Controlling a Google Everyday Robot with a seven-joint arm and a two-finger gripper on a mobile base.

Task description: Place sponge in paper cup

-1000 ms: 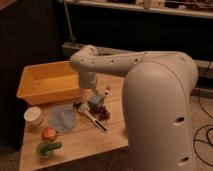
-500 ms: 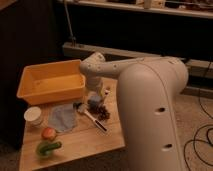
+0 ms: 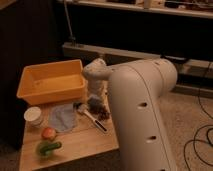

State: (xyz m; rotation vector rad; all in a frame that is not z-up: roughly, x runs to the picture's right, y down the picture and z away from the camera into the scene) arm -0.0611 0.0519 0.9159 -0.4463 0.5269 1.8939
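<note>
- Camera view, set against a second ago: arm [image 3: 142, 105] swung nearer, now filling the frame from 2 to 5 o'clock; wrist [image 3: 95, 70] sunk a little and slid toward 3 o'clock.
- On the gripper [image 3: 95, 99]: came down and a little sideways through that swing, low over the wooden table [image 3: 75, 146] near its 3 o'clock edge, pointing straight down; impossible to tell how wide it stands or whether anything is held.
- On the sponge [image 3: 92, 105]: probably the pale grey-blue patch right beneath the gripper; too dim to say touching or apart.
- On the paper cup [image 3: 34, 116]: upright at the table's 9 o'clock edge, nothing seen inside; well apart from the gripper, with the pale-blue cloth [image 3: 62, 118] lying between.
- Also there: yellow bin [image 3: 47, 95] at 11 o'clock, black-handled utensil [image 3: 93, 120] just at 6 o'clock of the gripper, round orange fruit [image 3: 48, 133] and green item [image 3: 47, 148] at 7 o'clock.
- Reading: settling onto the sponge, so likely the grasp stage; lift and carry toward 9 o'clock, over the cloth, yet to come.
</note>
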